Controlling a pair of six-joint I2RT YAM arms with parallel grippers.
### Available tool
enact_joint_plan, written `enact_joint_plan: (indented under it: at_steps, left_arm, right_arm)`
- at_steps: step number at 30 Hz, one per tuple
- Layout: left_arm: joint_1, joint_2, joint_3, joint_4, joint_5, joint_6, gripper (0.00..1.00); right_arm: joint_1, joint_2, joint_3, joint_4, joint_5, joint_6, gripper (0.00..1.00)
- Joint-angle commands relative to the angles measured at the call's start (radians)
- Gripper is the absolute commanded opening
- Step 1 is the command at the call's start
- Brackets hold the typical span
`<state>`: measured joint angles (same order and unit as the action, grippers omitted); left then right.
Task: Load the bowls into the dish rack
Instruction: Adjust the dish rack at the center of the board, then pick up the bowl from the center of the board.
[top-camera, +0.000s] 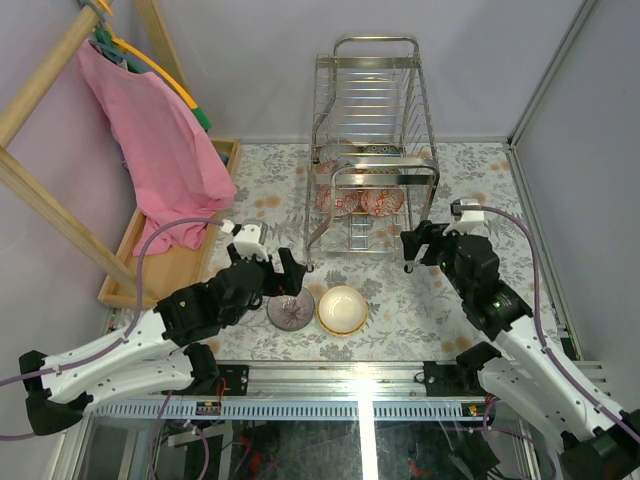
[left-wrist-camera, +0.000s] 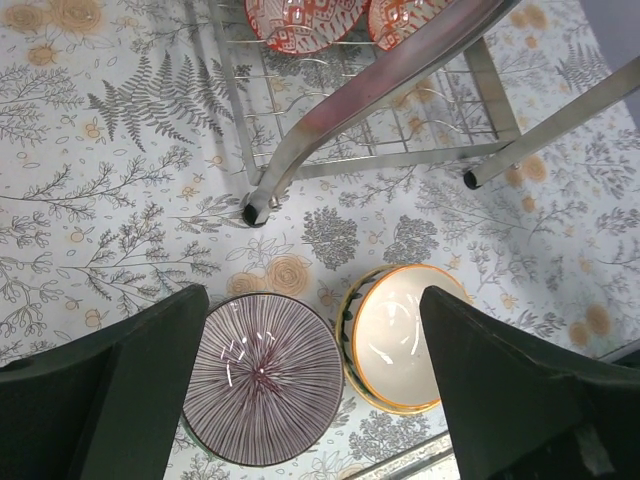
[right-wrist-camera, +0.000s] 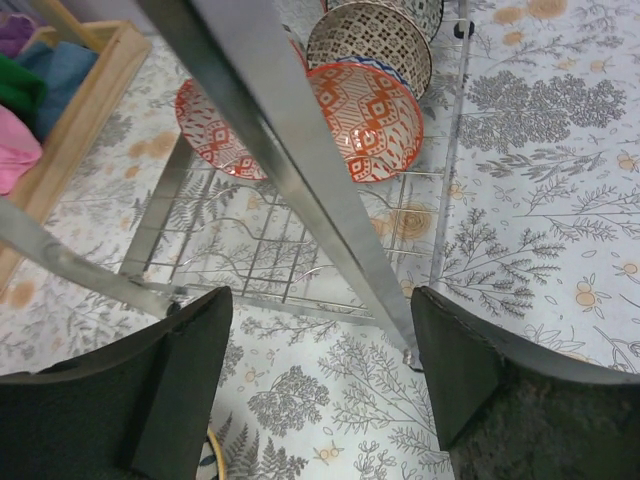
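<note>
the dish rack (top-camera: 372, 150) stands at the far middle of the surface (top-camera: 430, 310), which is covered in a cloth printed with grey ferns and small orange flowers. the rack is shiny chrome wire, tall, in two tiers, with thin slotted dividers and flat bent legs ending in dark feet. on its lower tier you see two red-and-white bowls (right-wrist-camera: 375, 120) with a diamond pattern, standing on edge in the slots, and behind them a cream bowl with dense dark dots (right-wrist-camera: 370, 40).

two more bowls sit upright on the surface near the rack's front legs, just beside each other. the left one is a glossy purple striped bowl (left-wrist-camera: 262, 378), with fine lines running out from its centre. the right one is a smooth cream bowl with an orange rim (left-wrist-camera: 397, 335) and a dark patterned outside.

your left claw (left-wrist-camera: 312, 300) hovers above these two with its dark fingers spread wide. it holds nothing and touches nothing.

your right claw (right-wrist-camera: 322, 300) is at the rack's near right corner, its fingers also wide apart and empty. a chrome bar of the rack crosses the gap in the wrist view; you cannot tell whether it touches.

a wooden tray (top-camera: 175, 265) and a pink cloth (top-camera: 165, 150) lie at the far left.
</note>
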<state>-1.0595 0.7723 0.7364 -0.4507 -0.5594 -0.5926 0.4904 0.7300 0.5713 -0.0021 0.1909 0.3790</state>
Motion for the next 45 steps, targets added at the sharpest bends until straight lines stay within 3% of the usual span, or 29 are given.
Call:
enact_joint_plan:
  at_steps: [1,3,5,9,18,25,33,38,45]
  left_arm:
    - [-0.006,-0.025,0.071,-0.055,0.021,-0.022,0.88]
    - [-0.006,-0.033,0.087,-0.073,0.033,-0.029,0.90]
    - [-0.006,-0.041,0.104,-0.095,0.044,-0.045,1.00]
    - [-0.006,-0.053,0.127,-0.119,0.086,-0.070,1.00]
    - [-0.006,-0.034,0.163,-0.149,0.162,-0.117,1.00]
    - [-0.006,-0.006,0.197,-0.191,0.145,-0.171,1.00]
    - [-0.005,0.081,0.287,-0.259,0.160,-0.227,1.00]
    - [-0.004,0.154,0.302,-0.314,0.114,-0.287,1.00]
    - [-0.005,0.120,0.205,-0.206,0.186,-0.304,1.00]
  right_arm:
    - [-0.003,-0.085,0.051,-0.072,-0.055,0.016,0.82]
    - [-0.004,-0.112,0.070,-0.117,-0.070,0.022,0.89]
    - [-0.003,-0.139,0.092,-0.175,-0.085,0.033,1.00]
    - [-0.003,-0.209,0.127,-0.315,-0.108,0.073,0.99]
    - [-0.004,-0.290,0.259,-0.704,0.017,0.228,0.99]
    - [-0.004,-0.294,0.362,-0.880,-0.018,0.385,0.99]
    - [-0.004,-0.408,0.327,-0.779,-0.202,0.522,0.99]
    - [-0.003,-0.476,0.279,-0.723,-0.262,0.484,0.99]
    - [-0.004,-0.497,0.264,-0.802,-0.360,0.374,0.99]
